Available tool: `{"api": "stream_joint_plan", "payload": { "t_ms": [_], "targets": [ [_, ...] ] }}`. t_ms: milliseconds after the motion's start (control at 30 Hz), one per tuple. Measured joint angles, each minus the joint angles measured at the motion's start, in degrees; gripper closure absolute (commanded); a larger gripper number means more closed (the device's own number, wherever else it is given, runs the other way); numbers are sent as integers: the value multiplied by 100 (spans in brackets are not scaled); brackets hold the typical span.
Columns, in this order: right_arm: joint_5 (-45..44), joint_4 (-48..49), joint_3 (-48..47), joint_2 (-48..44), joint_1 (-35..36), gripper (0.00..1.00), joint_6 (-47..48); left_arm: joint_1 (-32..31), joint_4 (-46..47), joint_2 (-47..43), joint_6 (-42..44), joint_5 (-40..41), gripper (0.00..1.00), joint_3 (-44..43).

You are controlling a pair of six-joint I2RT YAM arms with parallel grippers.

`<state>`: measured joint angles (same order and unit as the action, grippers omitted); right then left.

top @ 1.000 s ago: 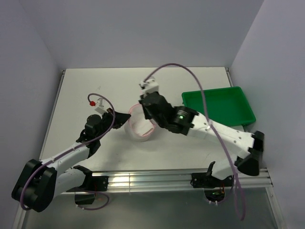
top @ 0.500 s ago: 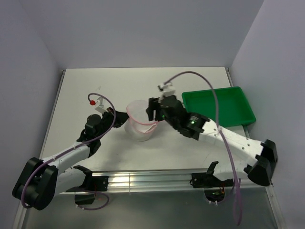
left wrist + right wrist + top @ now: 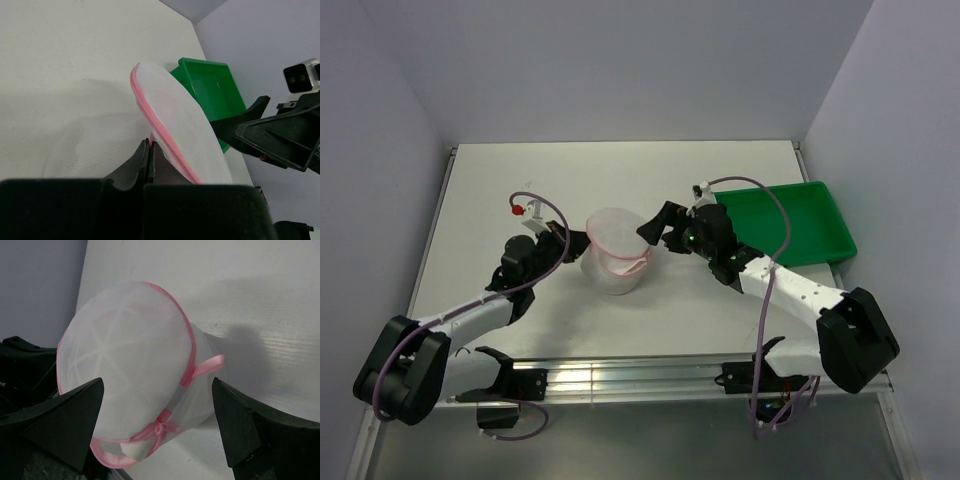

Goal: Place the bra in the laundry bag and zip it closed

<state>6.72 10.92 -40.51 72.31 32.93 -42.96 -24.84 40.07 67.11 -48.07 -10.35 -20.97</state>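
Note:
The laundry bag, a white mesh drum with a pink zip rim, stands at the table's middle. My left gripper is shut on its left rim; in the left wrist view the jaws pinch the pink zip edge of the bag. My right gripper is open just right of the bag, not touching it. In the right wrist view the bag sits between the spread fingers. The zip pull hangs near a short open gap, where a pale lump, seemingly the bra, shows.
A green plastic tray stands at the right, behind my right arm, and shows in the left wrist view beyond the bag. A pink ribbon loop sticks out of the bag's side. Walls close the table at the back and sides.
My right gripper swept from the bag's far side round to its right, opened and drew back. The bag's lid now lies over the top. The left gripper kept its hold.

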Motion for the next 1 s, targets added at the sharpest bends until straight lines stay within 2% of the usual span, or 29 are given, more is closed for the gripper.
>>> {"api": "stream_joint_plan", "payload": {
  "t_ms": [133,233,267,367,400,533,733,767,833,867,967,1000],
  "targets": [
    [234,636,195,428,-181,12,-411,52,267,269,55,-72,100,0],
    [330,970,210,798,-273,24,-610,68,380,315,61,-83,100,0],
    [367,1062,212,892,-306,36,-678,74,411,313,61,-83,100,0],
    [437,1311,247,1023,-389,61,-822,79,470,317,63,-81,100,-2],
    [470,1397,269,1023,-396,66,-833,81,487,332,61,-79,100,-7],
    [544,1731,516,931,-409,78,-957,94,514,553,61,-11,100,-166],
    [415,1753,1263,179,-238,89,-1095,127,479,907,63,199,100,-710],
    [350,1700,1329,42,-168,89,-1115,127,470,944,61,236,83,-798],
    [136,1604,1375,-238,9,90,-1117,127,459,957,37,286,57,-883],
    [13,1574,1375,-354,96,91,-1099,131,459,940,52,319,38,-887],
    [-356,1462,1375,-592,304,91,-1027,142,140,697,-63,459,20,-868],
    [-446,1429,1375,-621,348,91,-1005,142,-79,481,-79,551,18,-828]
  ]
}}
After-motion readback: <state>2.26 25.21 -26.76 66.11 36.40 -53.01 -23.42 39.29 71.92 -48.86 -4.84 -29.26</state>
